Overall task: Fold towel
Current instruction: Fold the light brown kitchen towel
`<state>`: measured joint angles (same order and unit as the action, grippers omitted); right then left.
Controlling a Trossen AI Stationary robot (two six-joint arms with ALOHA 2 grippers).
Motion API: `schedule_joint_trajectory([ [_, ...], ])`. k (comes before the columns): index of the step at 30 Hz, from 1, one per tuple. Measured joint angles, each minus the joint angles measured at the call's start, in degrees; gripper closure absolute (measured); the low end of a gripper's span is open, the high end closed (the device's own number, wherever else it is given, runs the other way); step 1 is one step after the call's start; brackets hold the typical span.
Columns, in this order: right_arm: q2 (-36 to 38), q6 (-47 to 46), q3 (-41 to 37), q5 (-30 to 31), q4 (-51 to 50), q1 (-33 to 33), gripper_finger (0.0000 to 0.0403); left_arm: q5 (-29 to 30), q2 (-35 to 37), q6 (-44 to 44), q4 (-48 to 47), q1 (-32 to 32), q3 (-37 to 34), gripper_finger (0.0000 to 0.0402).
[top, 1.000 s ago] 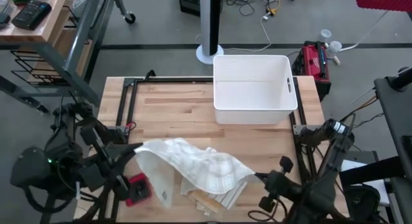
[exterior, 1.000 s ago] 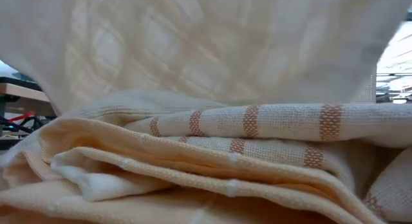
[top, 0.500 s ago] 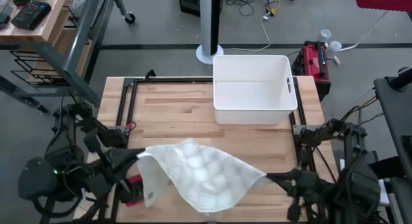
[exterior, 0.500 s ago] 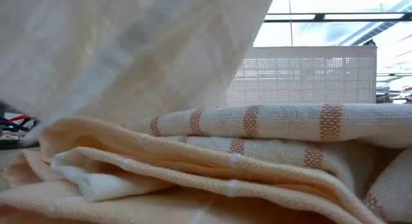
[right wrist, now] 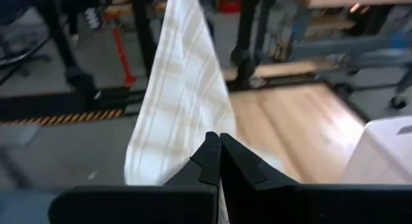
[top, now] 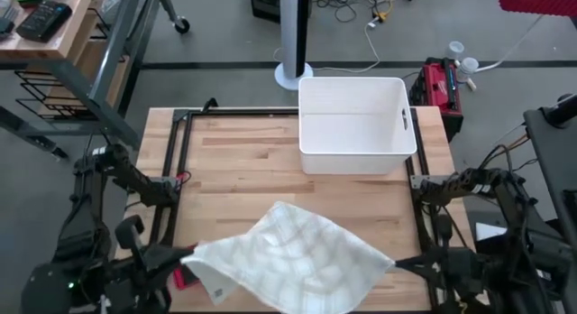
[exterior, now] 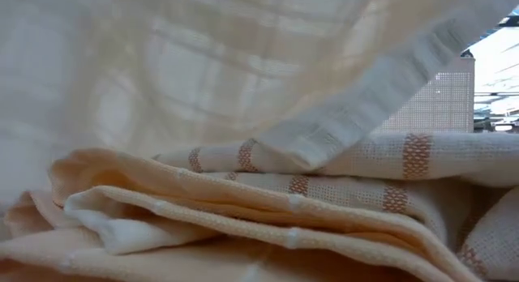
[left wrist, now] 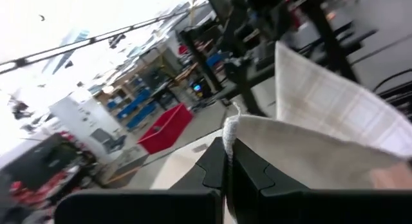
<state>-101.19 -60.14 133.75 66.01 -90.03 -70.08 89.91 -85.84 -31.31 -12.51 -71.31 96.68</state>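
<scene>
High view shows my left claw (top: 185, 257) and right claw (top: 393, 261) each pinching a towel (top: 288, 264) corner, stretching it flat above the counter (top: 243, 161) for folding.

Wooden table (top: 243, 161) carries a white bin (top: 356, 124) and seemingly folded cloth (exterior: 268, 217).

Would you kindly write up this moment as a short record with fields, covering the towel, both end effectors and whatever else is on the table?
towel: one checked towel held up off the table's near half, stretched between both arms
left end effector: shut on the towel's left corner, at the near left table edge
right end effector: shut on the towel's right corner, at the near right table edge
folded stack: striped towels lying close to the low camera, under the raised towel
bin: white bin at the far right of the wooden table
</scene>
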Motion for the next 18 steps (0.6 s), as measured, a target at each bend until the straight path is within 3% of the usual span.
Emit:
schedule_joint_trajectory([
  [8, 0.3, -0.2, -3.1, -16.6, 0.0, -0.7, 0.0403, 0.2, 0.1, 13.1, 0.0, -6.9, -1.0, 0.0401],
  [15, 0.7, -14.6, -13.8, -16.8, 1.0, -0.6, 0.0403, 0.2, 0.1, 19.3, -0.3, -8.9, -1.1, 0.0401],
  [18, -0.1, -15.9, -18.9, -16.8, 8.5, 0.3, 0.0403, 0.1, 0.2, 20.1, -0.6, -7.3, -1.1, 0.0401],
])
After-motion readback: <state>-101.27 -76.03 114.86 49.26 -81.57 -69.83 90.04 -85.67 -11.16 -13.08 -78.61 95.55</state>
